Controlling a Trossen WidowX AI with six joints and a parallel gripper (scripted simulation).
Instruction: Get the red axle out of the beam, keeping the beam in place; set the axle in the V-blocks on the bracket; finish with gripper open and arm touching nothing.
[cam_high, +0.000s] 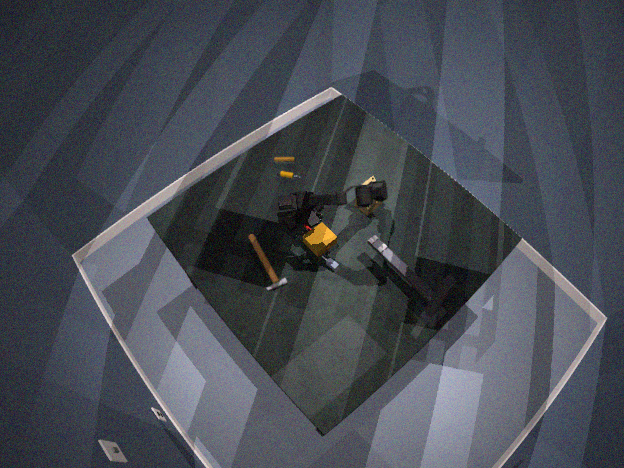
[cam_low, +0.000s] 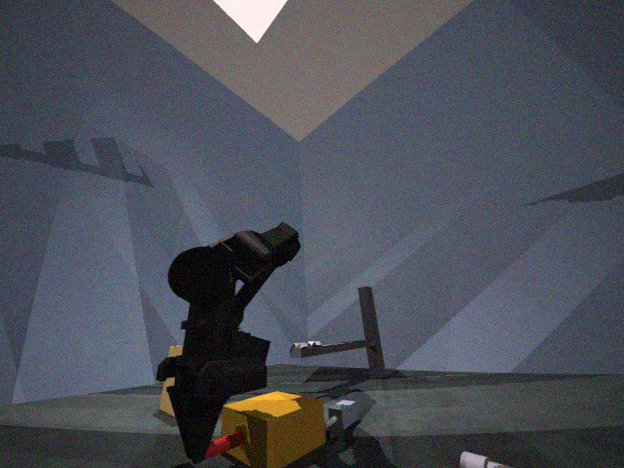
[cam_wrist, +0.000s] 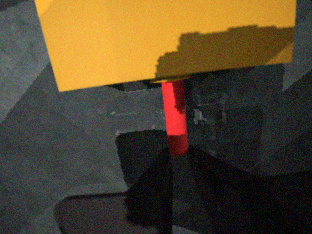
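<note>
Blue-grey walls, streaked with shadow, surround a dark green worktop (cam_high: 322, 322) (cam_low: 478, 413). The red rod (cam_high: 308, 228) (cam_low: 225, 445) (cam_wrist: 175, 110) is gripped by its outer end in the pincer (cam_high: 307, 228) (cam_low: 200, 454) (cam_wrist: 178, 152), whose fingers are nearly lost in shadow. The rod sticks out of the yellow block (cam_high: 319, 239) (cam_low: 294, 428) (cam_wrist: 150, 40); how much remains inside is hidden. Beyond the block's opposite side, a pale grey piece (cam_high: 331, 263) (cam_low: 347, 415) is seen. The bracket (cam_high: 398, 262) (cam_low: 340, 348) is placed well apart, its notches too small to be made out. A hammer (cam_high: 263, 256) is laid nearby; in the exterior view, a white cylinder (cam_low: 472, 459) is cut off.
</note>
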